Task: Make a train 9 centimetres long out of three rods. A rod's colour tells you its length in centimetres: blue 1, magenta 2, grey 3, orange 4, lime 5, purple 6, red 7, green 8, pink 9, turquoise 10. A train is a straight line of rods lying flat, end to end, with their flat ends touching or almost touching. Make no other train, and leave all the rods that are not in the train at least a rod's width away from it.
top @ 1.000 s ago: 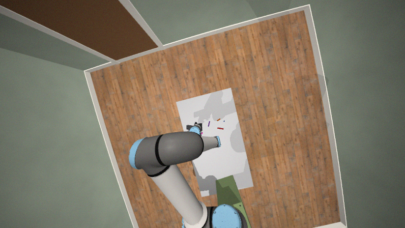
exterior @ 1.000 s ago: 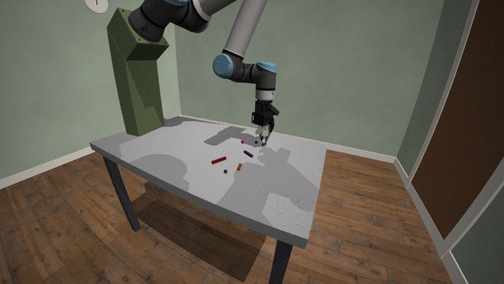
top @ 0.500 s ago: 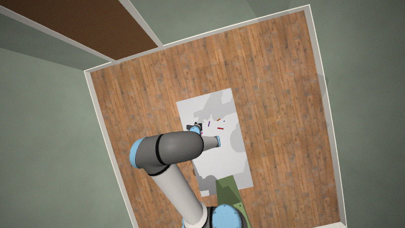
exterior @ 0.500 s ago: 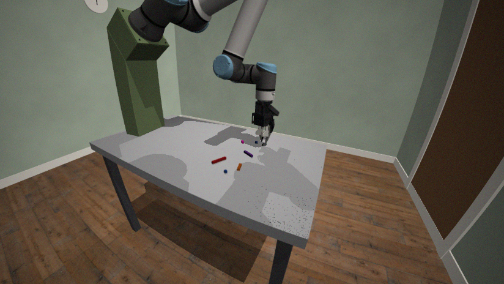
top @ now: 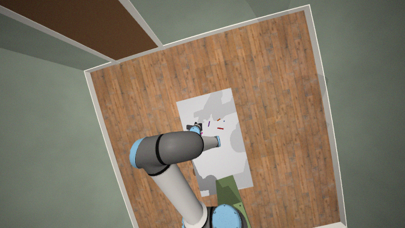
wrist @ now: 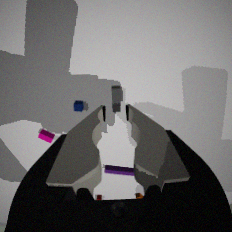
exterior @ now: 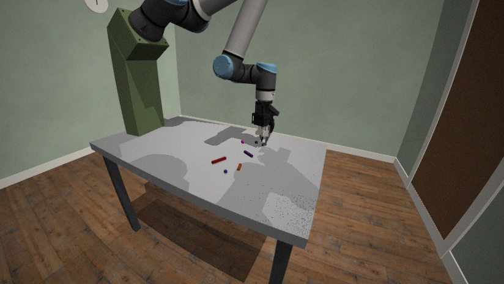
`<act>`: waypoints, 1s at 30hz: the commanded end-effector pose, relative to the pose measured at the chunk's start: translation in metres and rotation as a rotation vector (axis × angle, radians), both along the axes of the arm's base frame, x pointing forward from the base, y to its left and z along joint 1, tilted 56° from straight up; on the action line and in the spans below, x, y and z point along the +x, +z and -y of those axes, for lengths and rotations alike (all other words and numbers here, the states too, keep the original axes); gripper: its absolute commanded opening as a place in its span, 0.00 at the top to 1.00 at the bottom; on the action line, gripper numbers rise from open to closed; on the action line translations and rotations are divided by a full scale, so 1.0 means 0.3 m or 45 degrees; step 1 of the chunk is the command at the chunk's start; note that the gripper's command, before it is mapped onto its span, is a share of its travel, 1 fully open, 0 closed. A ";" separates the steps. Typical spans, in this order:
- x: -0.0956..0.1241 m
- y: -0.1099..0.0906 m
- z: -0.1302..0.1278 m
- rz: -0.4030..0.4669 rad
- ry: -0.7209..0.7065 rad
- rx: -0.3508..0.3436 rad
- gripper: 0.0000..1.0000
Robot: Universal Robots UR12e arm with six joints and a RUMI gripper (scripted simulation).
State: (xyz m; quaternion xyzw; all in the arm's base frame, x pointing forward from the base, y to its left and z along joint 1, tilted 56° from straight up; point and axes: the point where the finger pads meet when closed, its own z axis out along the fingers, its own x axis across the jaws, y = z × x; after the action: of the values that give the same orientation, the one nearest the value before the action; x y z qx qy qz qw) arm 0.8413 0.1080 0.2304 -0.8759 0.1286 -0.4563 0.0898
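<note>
Grey rod (exterior: 263, 144) (wrist: 117, 94) — below gripper's (top: 196, 124) (exterior: 263, 140) (wrist: 116, 107) fingertips | gripper — slightly parted, grasping nothing

The pale table (top: 218, 158) (exterior: 204, 183) carries separate red (top: 220, 128) (exterior: 219, 160), purple (top: 209, 124) (exterior: 248, 153) (wrist: 119, 170) and orange rods (top: 218, 119) (exterior: 239, 166).

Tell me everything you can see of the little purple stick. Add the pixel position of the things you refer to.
The purple rod (top: 209, 124) (exterior: 248, 153) (wrist: 119, 170) is a short, straight, slim bar of one dark purple colour, with flat sides and a plain, smooth look. It lies flat on the pale grey table (top: 215, 158) (exterior: 197, 141), between the orange rod (top: 218, 119) (exterior: 239, 166) and the magenta rod (top: 201, 132) (exterior: 242, 141) (wrist: 46, 135). No other rod touches it.
</note>
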 end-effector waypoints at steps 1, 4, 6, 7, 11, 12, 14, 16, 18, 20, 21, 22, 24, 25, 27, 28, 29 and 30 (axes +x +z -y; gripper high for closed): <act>0.005 0.010 -0.005 0.006 0.002 0.000 0.86; 0.005 0.010 -0.005 0.006 0.002 0.000 0.86; 0.005 0.010 -0.005 0.006 0.002 0.000 0.86; 0.005 0.010 -0.005 0.006 0.002 0.000 0.86; 0.005 0.010 -0.005 0.006 0.002 0.000 0.86; 0.005 0.010 -0.005 0.006 0.002 0.000 0.86; 0.005 0.010 -0.005 0.006 0.002 0.000 0.86; 0.005 0.010 -0.006 0.006 0.002 0.000 0.86; 0.006 0.012 -0.006 0.006 0.002 0.000 0.86; 0.007 0.014 -0.007 0.007 0.002 0.000 0.86; 0.008 0.015 -0.008 0.007 0.002 -0.001 0.86; 0.009 0.016 -0.008 0.008 0.002 -0.001 0.86; 0.009 0.017 -0.010 0.007 0.002 -0.001 0.86; 0.009 0.018 -0.010 0.007 0.002 -0.001 0.86; 0.010 0.019 -0.010 0.008 0.002 -0.001 0.86; 0.009 0.018 -0.009 0.007 0.002 -0.001 0.86; 0.009 0.017 -0.009 0.007 0.002 0.000 0.86; 0.008 0.017 -0.008 0.007 0.002 0.000 0.86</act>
State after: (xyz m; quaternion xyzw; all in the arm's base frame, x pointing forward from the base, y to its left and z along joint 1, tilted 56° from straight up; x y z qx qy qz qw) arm 0.8423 0.1090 0.2314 -0.8758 0.1284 -0.4565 0.0899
